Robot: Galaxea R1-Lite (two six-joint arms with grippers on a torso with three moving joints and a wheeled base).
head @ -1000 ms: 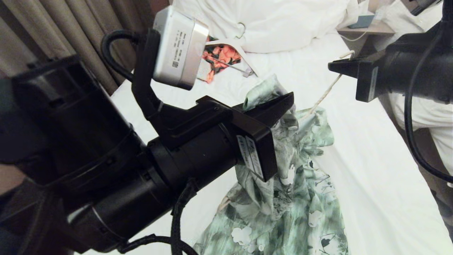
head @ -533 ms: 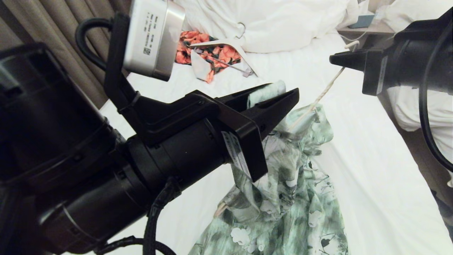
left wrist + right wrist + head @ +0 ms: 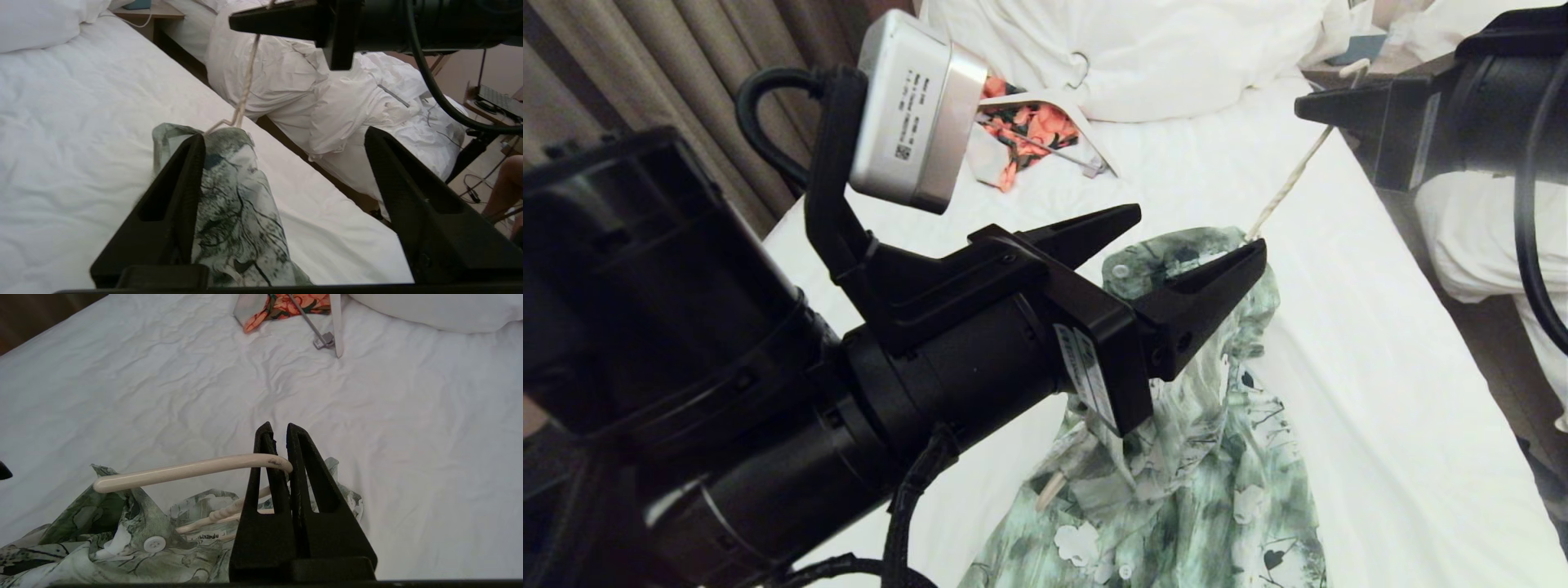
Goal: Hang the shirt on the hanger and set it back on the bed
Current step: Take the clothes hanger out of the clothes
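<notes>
The right end effector [image 3: 278, 435], pressed together, pinches the hook of the cream hanger [image 3: 184, 471] above the bed [image 3: 1380, 392]. The left end effector [image 3: 1201, 237] is spread around the green floral shirt [image 3: 1201, 457], which drapes from the hanger onto the sheet.

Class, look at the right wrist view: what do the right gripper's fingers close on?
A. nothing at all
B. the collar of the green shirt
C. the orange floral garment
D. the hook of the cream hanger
D: the right gripper is shut on the curved hook of the hanger, above the shirt, while the orange garment lies far up the bed.
</notes>
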